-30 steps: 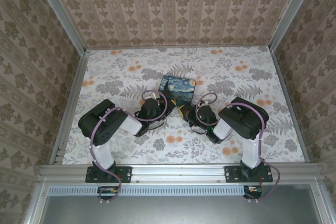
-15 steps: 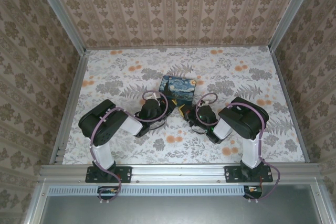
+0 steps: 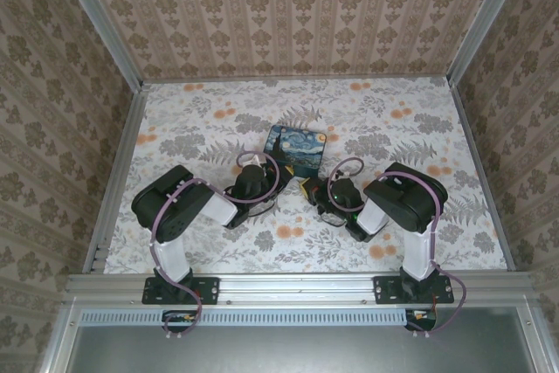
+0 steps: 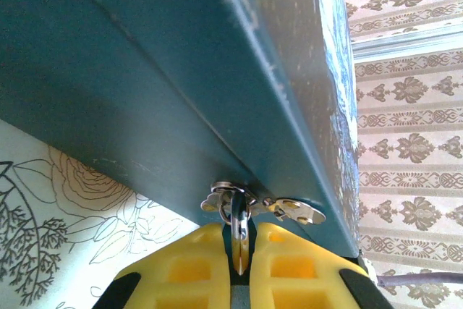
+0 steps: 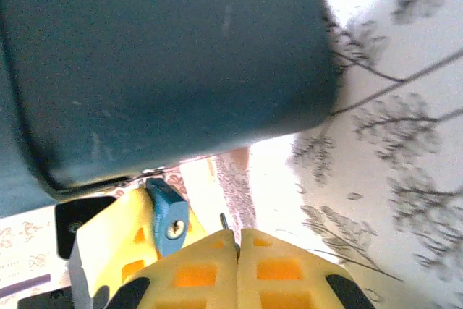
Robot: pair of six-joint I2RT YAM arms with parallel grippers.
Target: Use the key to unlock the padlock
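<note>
At near edge of tin (image 3: 297,148), left tool (image 4: 240,235) clamped on padlock (image 5: 168,216), by metal hasp (image 4: 289,211); right tool (image 5: 235,240) closed on key (image 5: 225,221), tip just beside padlock, not touching. Tin sits mid worktop (image 3: 410,128), both tools crowding its near side. Open worktop far, left and right, up to walls (image 3: 288,15). Lid: swirly night-sky painting.

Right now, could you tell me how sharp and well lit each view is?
Top external: evenly lit and sharp, though the tin is small. Left wrist: tin wall soft, hasp crisp. Right wrist: tablecloth washed out by glare, tin blurred, padlock fairly sharp.
</note>
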